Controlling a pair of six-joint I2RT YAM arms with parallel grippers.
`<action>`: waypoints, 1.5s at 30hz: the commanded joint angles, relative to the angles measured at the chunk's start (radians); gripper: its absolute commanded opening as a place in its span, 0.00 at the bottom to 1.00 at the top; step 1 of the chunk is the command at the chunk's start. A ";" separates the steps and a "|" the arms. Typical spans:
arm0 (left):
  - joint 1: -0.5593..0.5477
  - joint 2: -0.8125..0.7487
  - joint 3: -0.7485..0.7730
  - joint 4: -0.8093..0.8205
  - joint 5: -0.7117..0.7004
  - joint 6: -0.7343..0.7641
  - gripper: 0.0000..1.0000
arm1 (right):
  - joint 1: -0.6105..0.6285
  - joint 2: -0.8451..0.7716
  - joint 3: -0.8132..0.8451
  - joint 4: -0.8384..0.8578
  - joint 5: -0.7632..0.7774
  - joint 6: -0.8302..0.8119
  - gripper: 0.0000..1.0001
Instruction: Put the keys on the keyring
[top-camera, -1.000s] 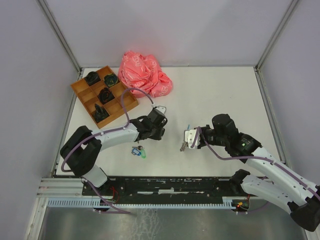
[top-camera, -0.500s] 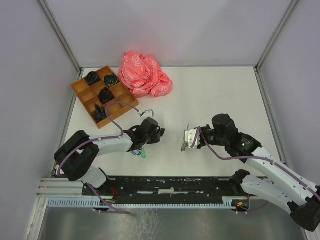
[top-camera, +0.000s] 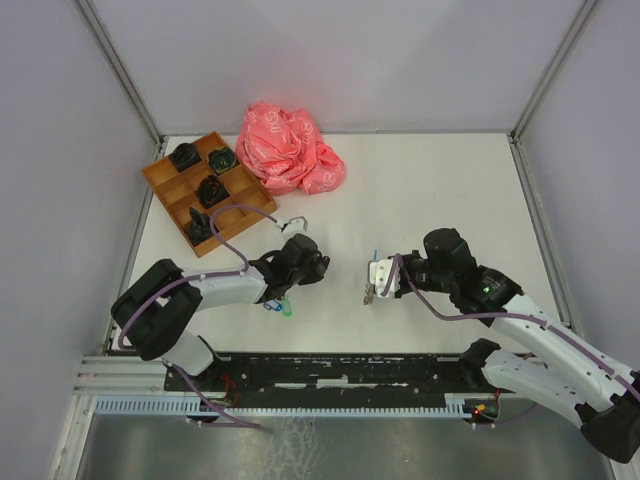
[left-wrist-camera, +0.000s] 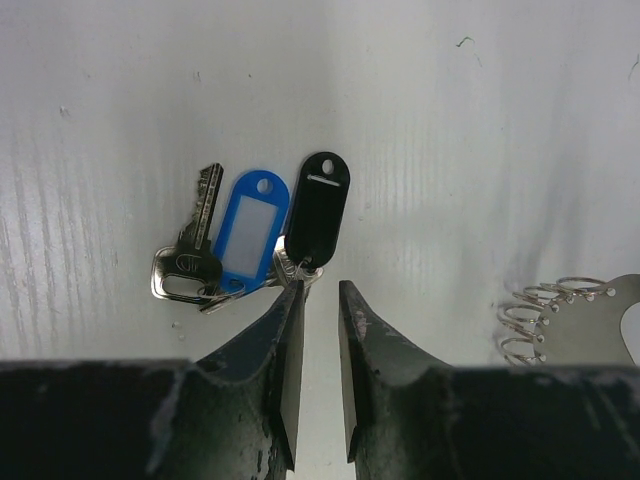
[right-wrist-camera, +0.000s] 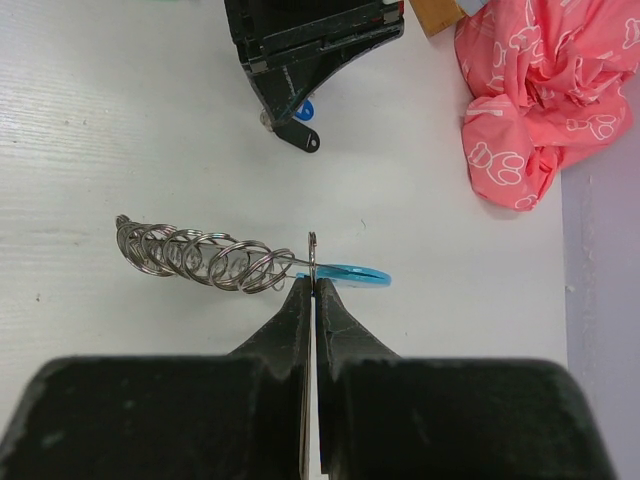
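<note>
Left end effector (left-wrist-camera: 320, 292): low over the bench (top-camera: 440, 180), narrow gap, nothing between the fingers. Tips sit right at the keys (left-wrist-camera: 195, 262). The left fingertip overlaps the small rings under the black tag (left-wrist-camera: 318, 212); can't tell if it's touching them.

Key cluster lies flat on the bench: one silver key on the left of my left wrist view, blue tag (left-wrist-camera: 250, 232) in the middle, black tag beside it, each tag with its own small ring. From above, a bit of green shows at the cluster too.

Right end effector (right-wrist-camera: 313, 290): clamped tight on the keyring (right-wrist-camera: 200, 255), held up off the bench. The coiled silver chain sticks out to one side of the pinch and the light blue segment (right-wrist-camera: 352, 273) to the other. Keyring is near the keys but apart from them.

Far side of the bench: pink cloth (top-camera: 288, 148), wooden tray (top-camera: 172, 208) with dark items in its compartments.
</note>
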 joint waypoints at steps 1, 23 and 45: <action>0.003 0.015 0.001 0.010 -0.042 -0.056 0.27 | 0.007 -0.022 0.007 0.055 0.002 0.010 0.01; 0.001 0.005 -0.008 -0.008 -0.046 -0.075 0.29 | 0.010 -0.022 0.007 0.054 0.005 0.012 0.01; 0.001 0.080 -0.009 0.064 0.002 -0.105 0.18 | 0.012 -0.028 0.007 0.053 0.007 0.012 0.01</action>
